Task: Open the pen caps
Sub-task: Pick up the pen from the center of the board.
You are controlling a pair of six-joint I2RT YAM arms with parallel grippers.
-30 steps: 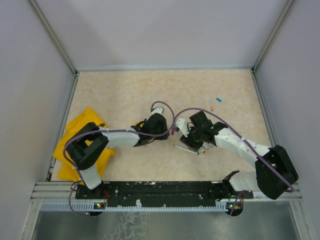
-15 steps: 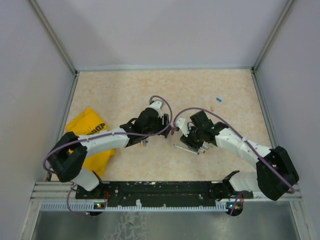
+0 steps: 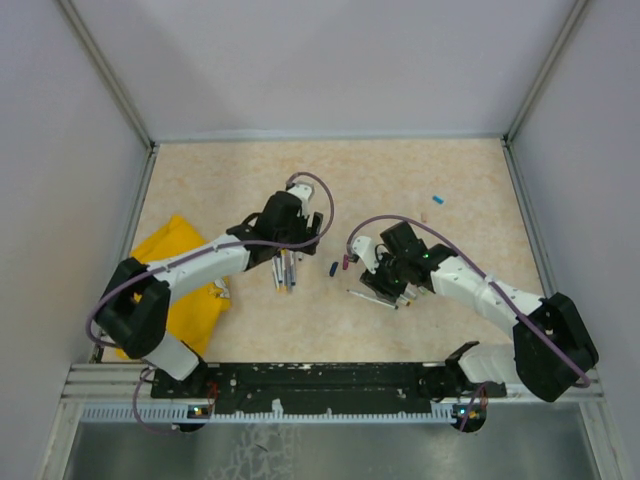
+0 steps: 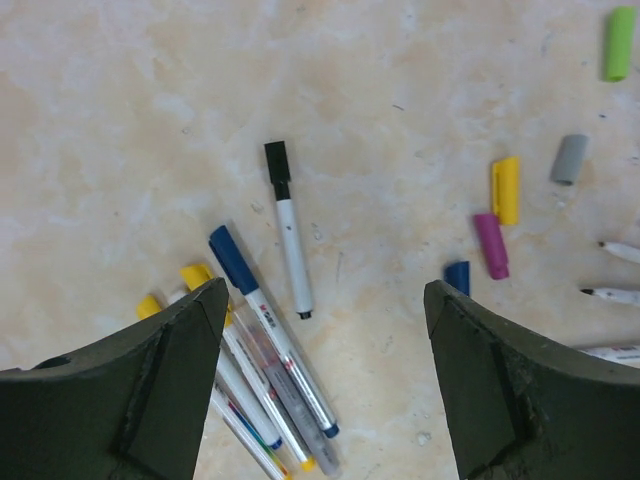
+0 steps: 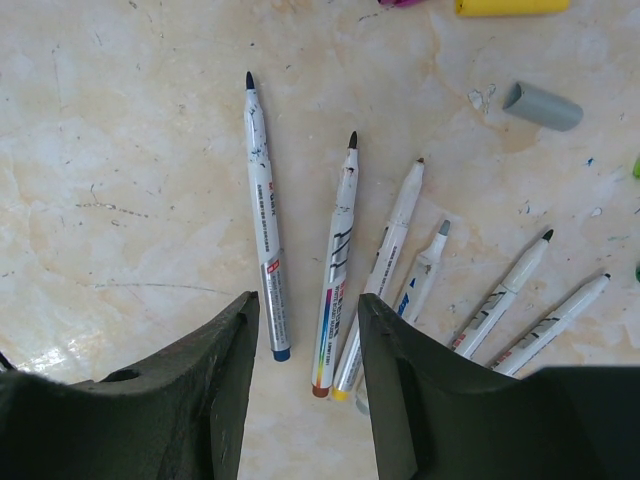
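My left gripper (image 4: 325,300) is open and empty, hovering over a cluster of capped pens (image 4: 268,330): a blue-capped one, two yellow-capped ones (image 4: 193,276) and a black-capped pen (image 4: 288,235). Loose pen caps lie to its right: blue (image 4: 457,275), purple (image 4: 490,244), yellow (image 4: 505,188), grey (image 4: 570,158), green (image 4: 618,43). My right gripper (image 5: 307,305) is open and empty above several uncapped pens (image 5: 264,230) fanned on the table. From above, the left gripper (image 3: 305,230) is beside the capped pens (image 3: 285,270), and the right gripper (image 3: 378,272) is over the uncapped ones.
A yellow cloth (image 3: 165,275) lies at the table's left edge, partly under the left arm. A blue cap (image 3: 333,268) lies between the grippers, and another (image 3: 437,199) at the far right. A grey cap (image 5: 542,106) and a yellow cap (image 5: 512,6) lie beyond the uncapped pens.
My left arm has moved up and to the left, away from the right gripper, uncovering the capped pens and a blue cap on the table. The right arm has stayed put.
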